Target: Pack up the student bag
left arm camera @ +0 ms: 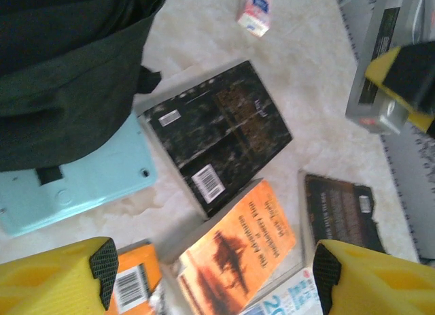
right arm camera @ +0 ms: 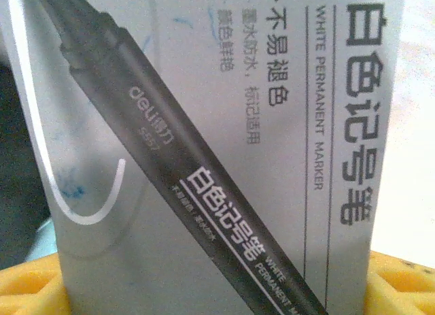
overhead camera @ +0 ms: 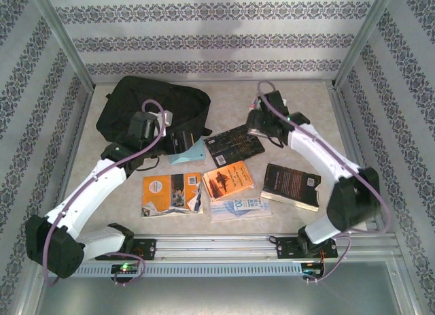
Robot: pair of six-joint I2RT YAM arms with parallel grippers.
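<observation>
Marker box (right arm camera: 326, 90) sits in right jaws; left jaws gape empty.

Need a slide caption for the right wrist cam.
Close-up of a white permanent marker box sitting between the right gripper's yellow fingers.

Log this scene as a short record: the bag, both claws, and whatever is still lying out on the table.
bag: black backpack, far left of the table
left claw: open, empty, above the books
right claw: closed on a grey marker box
books out: black book, orange book, dark book, orange-and-white book
other: light blue case at the backpack's edge
</observation>
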